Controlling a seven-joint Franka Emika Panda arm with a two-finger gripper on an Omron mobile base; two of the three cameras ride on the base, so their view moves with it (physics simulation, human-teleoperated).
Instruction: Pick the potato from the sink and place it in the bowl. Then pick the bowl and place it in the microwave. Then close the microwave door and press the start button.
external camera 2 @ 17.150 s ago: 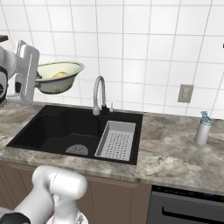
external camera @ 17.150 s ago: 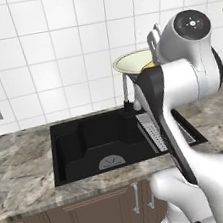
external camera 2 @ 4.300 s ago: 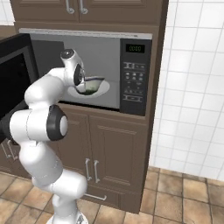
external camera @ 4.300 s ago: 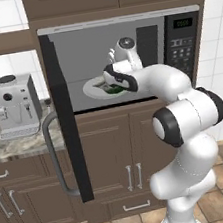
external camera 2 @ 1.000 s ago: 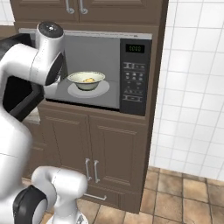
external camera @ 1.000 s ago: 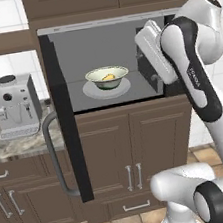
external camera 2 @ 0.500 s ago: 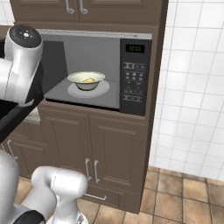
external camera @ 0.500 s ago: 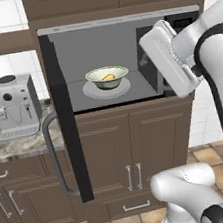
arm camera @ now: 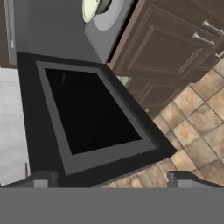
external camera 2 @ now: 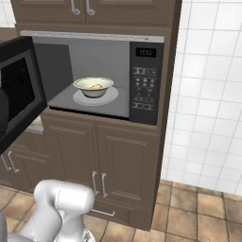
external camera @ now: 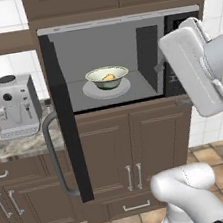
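Bowl [external camera: 107, 77] with potato [external camera: 108, 77] resting on white plate [external camera: 91, 92] inside open microwave [external camera 2: 146, 75].
Door [arm camera: 87, 118] swung wide, inner window facing gripper [arm camera: 111, 179]; fingers [arm camera: 43, 179] spread wide apart, holding nothing. Coffee machine [external camera: 13, 106] on counter left.

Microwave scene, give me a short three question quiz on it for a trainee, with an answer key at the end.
1. True or false: the microwave door is shut.
2. Where does the potato lie? A) on the floor B) in the bowl C) on the coffee machine
3. Fill in: the bowl stands on the white round ___ inside the microwave.

Key
1. False: it is swung wide open, and the hand view looks at its dark window from close by.
2. B
3. plate
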